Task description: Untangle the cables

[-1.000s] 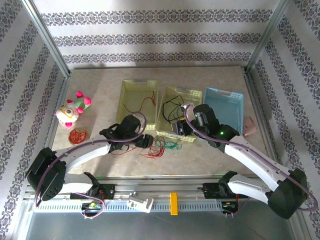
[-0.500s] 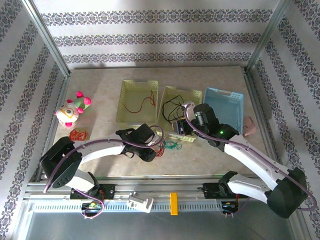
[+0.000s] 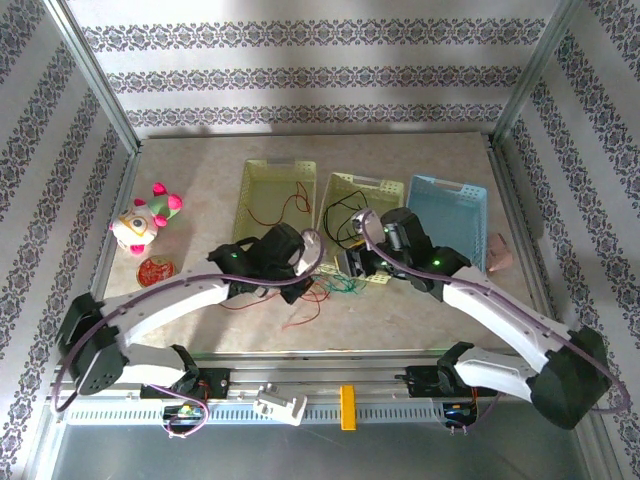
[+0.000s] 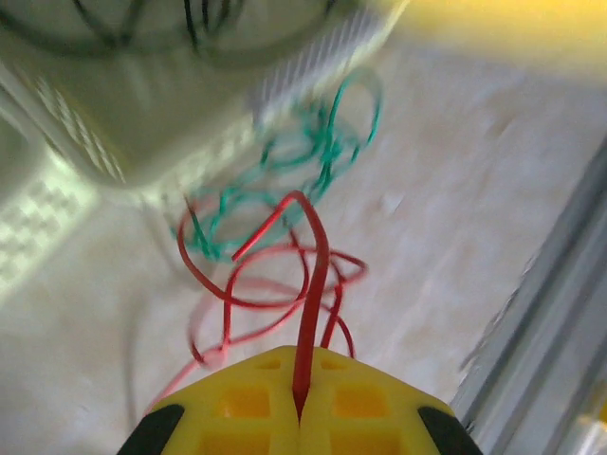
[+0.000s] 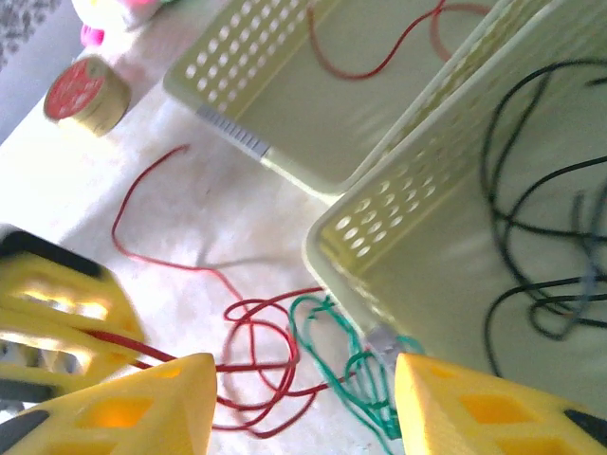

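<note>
inside left gripper, red cable

The table bears three baskets, a plush toy, a red tin and loose cables.

Plush toy beside red tin; left yellow basket, middle yellow basket, blue basket.

I count two yellow baskets and one blue basket on the counter. Left of them: one plush toy, one red tin. In front of them: one green cable, and red cables too tangled to count.
</note>
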You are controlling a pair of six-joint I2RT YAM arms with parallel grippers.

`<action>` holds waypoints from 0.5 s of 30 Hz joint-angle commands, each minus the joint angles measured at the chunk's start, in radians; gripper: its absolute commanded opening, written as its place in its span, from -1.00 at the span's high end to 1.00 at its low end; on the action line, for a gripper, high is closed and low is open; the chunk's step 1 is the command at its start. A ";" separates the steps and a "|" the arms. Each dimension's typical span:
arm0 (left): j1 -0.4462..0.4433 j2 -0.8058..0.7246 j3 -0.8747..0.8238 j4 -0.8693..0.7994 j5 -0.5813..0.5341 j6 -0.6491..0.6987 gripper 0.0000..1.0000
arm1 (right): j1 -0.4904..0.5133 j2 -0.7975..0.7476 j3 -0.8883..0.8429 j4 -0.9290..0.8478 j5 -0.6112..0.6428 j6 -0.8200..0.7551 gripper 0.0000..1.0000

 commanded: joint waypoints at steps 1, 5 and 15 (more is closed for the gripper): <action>-0.005 -0.053 0.081 -0.076 0.043 0.058 1.00 | 0.027 0.069 0.014 -0.002 -0.106 -0.029 -0.06; 0.004 -0.084 0.152 -0.115 0.076 0.076 1.00 | 0.042 0.135 0.028 -0.009 -0.099 -0.040 -0.05; 0.105 -0.250 0.226 -0.016 0.077 0.046 1.00 | 0.010 0.151 0.009 0.008 -0.102 -0.025 -0.05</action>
